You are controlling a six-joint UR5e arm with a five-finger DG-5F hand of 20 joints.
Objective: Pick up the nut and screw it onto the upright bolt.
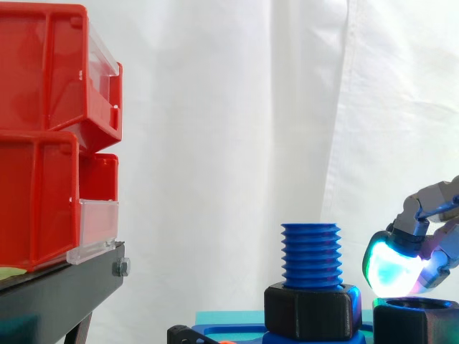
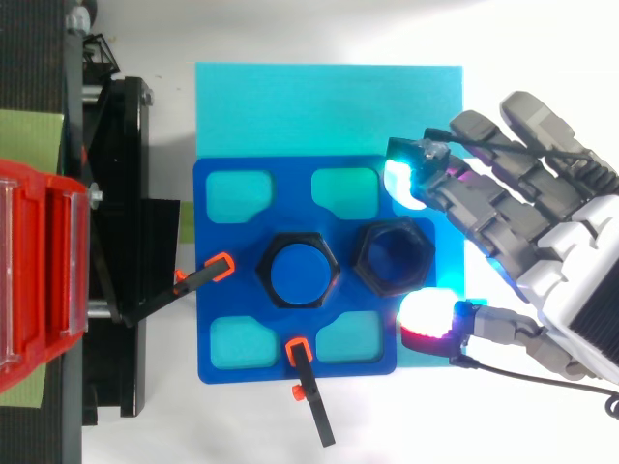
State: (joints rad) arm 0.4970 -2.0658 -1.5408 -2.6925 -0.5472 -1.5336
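The blue threaded bolt [image 1: 310, 254] stands upright at the middle of a blue plate [image 2: 290, 208], with a black hex collar [image 1: 310, 312] round its foot. A loose black nut [image 2: 393, 256] lies flat on the plate just right of the bolt [image 2: 298, 271]. My hand [image 2: 571, 242] comes in from the right, open. One glowing fingertip [image 2: 401, 179] hovers beyond the nut's far side and the thumb tip [image 2: 426, 319] sits off its near side, neither touching it. In the side view a glowing pad [image 1: 391, 265] hangs just above the nut [image 1: 414, 322].
The blue plate rests on a cyan mat [image 2: 319, 106] and is held by two orange-tipped black clamps [image 2: 218, 268] [image 2: 302, 353]. Red bins [image 1: 50, 143] on a black stand [image 1: 57, 287] rise at the left, well away from the bolt.
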